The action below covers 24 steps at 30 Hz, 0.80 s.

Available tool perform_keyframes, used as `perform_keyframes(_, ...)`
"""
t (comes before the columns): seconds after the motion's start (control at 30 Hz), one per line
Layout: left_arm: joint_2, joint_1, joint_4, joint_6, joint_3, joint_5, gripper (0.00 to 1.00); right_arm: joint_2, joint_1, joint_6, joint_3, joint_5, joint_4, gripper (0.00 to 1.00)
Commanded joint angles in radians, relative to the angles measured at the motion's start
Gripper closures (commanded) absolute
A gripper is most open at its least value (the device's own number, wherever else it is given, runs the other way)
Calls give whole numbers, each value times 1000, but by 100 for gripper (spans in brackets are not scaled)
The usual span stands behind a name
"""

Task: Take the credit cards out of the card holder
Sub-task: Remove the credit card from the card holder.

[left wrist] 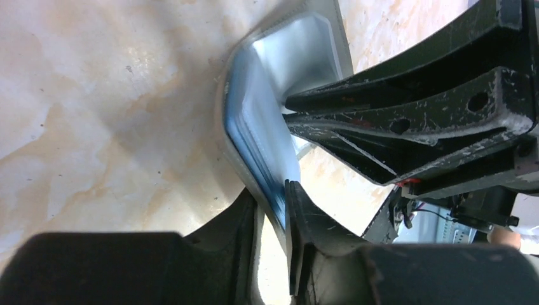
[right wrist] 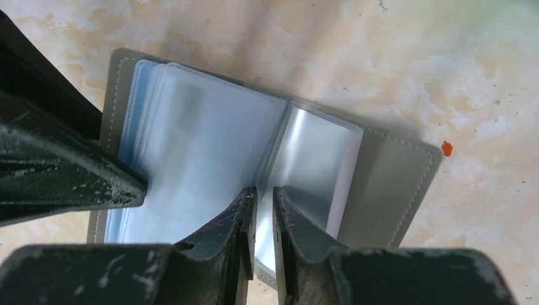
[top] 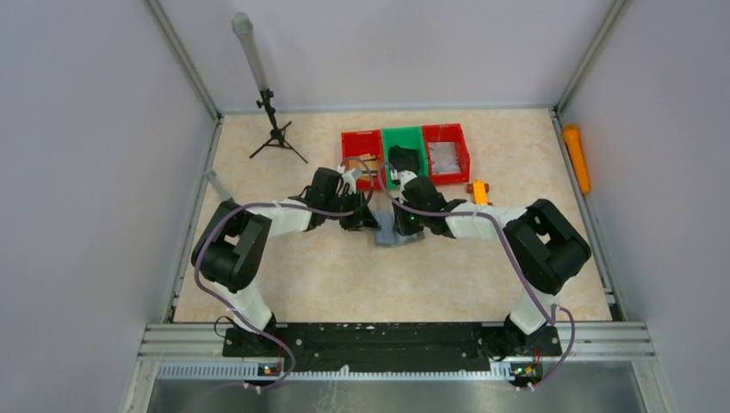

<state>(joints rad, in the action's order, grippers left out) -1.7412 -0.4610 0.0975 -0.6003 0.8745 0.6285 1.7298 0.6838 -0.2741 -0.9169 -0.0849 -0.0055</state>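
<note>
Top: card holder (top: 385, 240) lies open on the table (top: 344, 284), just in front of green bin (top: 402, 133). Left gripper (top: 366, 221) and right gripper (top: 401, 225) crowd over it and hide most of it
Left wrist: jaws nearly closed, pinching the grey cover, which is curled up off the table
Right wrist: jaws nearly closed on a glossy clear pocket leaf (right wrist: 270, 159) at the fold, stitched grey cover flat beneath

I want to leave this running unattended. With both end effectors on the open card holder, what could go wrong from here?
1. The right end effector pinches a thin clear sleeve, not a visible card; pulling may tear it or drag the card holder.
2. The left end effector grips only the holder's bent edge, so it might slip free.
3. Both end effectors work close together and could collide.
</note>
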Motion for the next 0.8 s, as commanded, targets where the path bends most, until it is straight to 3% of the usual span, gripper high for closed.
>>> perform_keyframes(0.0, 9, 5, 34, 8, 10, -12, 78, 8, -1, -19, -1, -76, 46, 82)
perform_keyframes(0.17, 28, 24, 41, 7, -2, -20, 91, -1, -8, -26, 11, -105, 67, 81)
perform_keyframes(0.3, 46, 29, 59, 4, -14, -6, 92, -19, -20, -36, 31, -109, 88, 70)
perform_keyframes(0.63, 112, 30, 165, -27, -73, 35, 97, -106, -70, -102, 133, -204, 246, 67)
perform_keyframes(0.77, 130, 30, 163, -19, -82, 17, 96, -166, -85, -124, 198, -245, 346, 45)
